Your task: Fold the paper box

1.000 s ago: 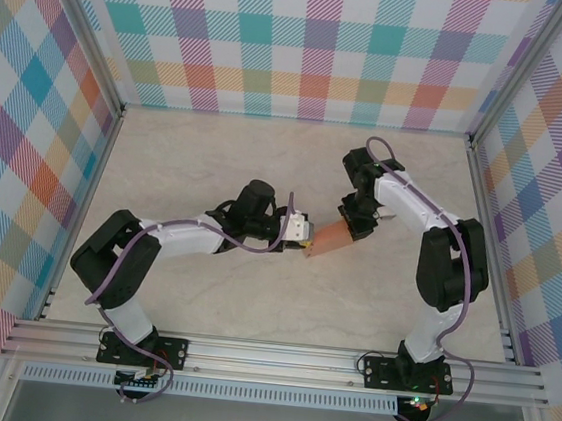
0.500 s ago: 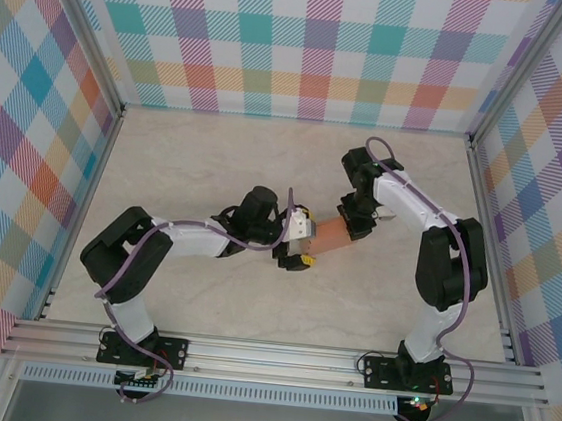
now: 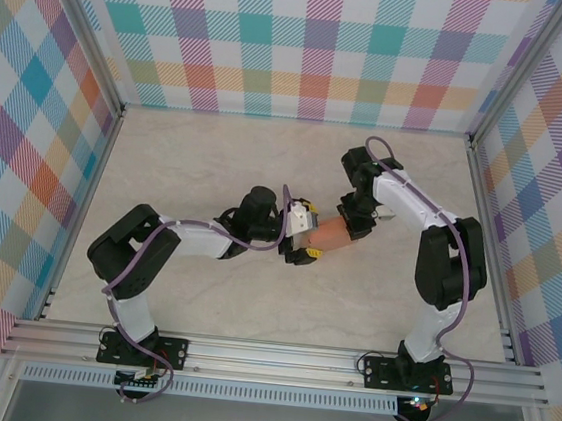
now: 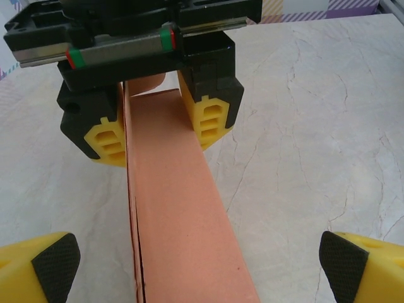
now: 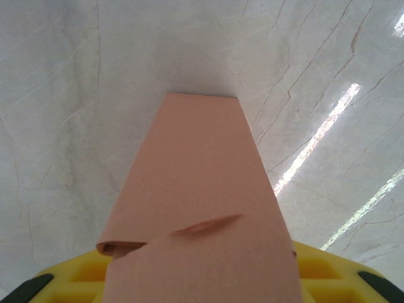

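- one salmon-orange paper box (image 3: pixel 331 235) is counted.
- two grippers are counted: left gripper (image 3: pixel 309 238) and right gripper (image 3: pixel 352 224).
- four yellow fingers (image 4: pixel 211 120) are counted.
- two arms (image 3: pixel 440 267) are counted.
- one marble-patterned table (image 3: pixel 217 154) is counted.
- three checked walls (image 3: pixel 319 44) are counted.

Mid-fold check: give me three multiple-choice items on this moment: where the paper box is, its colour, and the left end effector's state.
1. Where is the paper box? A) against the left wall B) between the left end effector and the right end effector C) on the front rail
2. Its colour? A) salmon-orange B) blue C) green
3. Left end effector: A) clamped on the box B) shut on nothing C) open, fingers wide of the box
Key: B, the top view shows it lying between them; A, both wrist views show that colour; C, the left wrist view shows them far apart beside the box.
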You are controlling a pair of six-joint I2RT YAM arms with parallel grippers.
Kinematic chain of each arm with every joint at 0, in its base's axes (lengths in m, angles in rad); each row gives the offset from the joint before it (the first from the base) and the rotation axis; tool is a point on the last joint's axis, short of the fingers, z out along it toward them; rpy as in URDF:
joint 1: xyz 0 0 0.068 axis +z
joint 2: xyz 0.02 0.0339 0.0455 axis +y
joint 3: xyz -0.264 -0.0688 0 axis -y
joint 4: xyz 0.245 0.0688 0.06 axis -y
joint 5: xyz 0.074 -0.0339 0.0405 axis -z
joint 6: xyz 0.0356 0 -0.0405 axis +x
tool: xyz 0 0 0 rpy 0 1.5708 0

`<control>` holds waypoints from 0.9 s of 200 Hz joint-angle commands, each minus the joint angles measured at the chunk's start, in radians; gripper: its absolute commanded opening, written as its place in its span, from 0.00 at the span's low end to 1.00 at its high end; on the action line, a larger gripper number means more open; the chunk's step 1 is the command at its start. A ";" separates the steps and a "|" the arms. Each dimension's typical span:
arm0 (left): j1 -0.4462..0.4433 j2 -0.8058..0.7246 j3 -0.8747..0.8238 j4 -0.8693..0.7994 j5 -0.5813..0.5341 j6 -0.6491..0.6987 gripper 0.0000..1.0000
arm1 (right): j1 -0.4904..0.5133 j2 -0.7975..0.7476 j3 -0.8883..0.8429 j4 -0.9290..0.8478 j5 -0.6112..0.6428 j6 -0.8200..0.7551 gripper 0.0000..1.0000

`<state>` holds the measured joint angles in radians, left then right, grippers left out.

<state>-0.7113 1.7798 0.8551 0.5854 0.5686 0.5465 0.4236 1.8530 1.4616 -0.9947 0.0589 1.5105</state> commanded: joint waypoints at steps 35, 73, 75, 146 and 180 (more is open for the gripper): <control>-0.004 0.067 -0.005 0.081 -0.006 -0.054 1.00 | 0.020 0.075 -0.027 0.004 -0.032 0.028 0.33; 0.016 0.091 -0.030 0.269 -0.122 -0.249 1.00 | 0.021 0.073 -0.027 -0.001 -0.027 0.027 0.33; 0.015 0.087 -0.035 0.275 -0.132 -0.252 1.00 | 0.022 0.072 -0.027 -0.002 -0.028 0.026 0.33; 0.148 -0.046 -0.191 0.474 0.014 -0.522 1.00 | 0.020 0.060 -0.032 0.002 -0.023 0.009 0.33; 0.148 -0.268 -0.225 0.201 -0.017 -0.436 1.00 | 0.019 0.057 -0.040 0.002 -0.026 0.001 0.33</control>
<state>-0.5682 1.6905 0.6548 0.8764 0.5537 0.1120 0.4332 1.8557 1.4654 -0.9737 0.0475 1.5253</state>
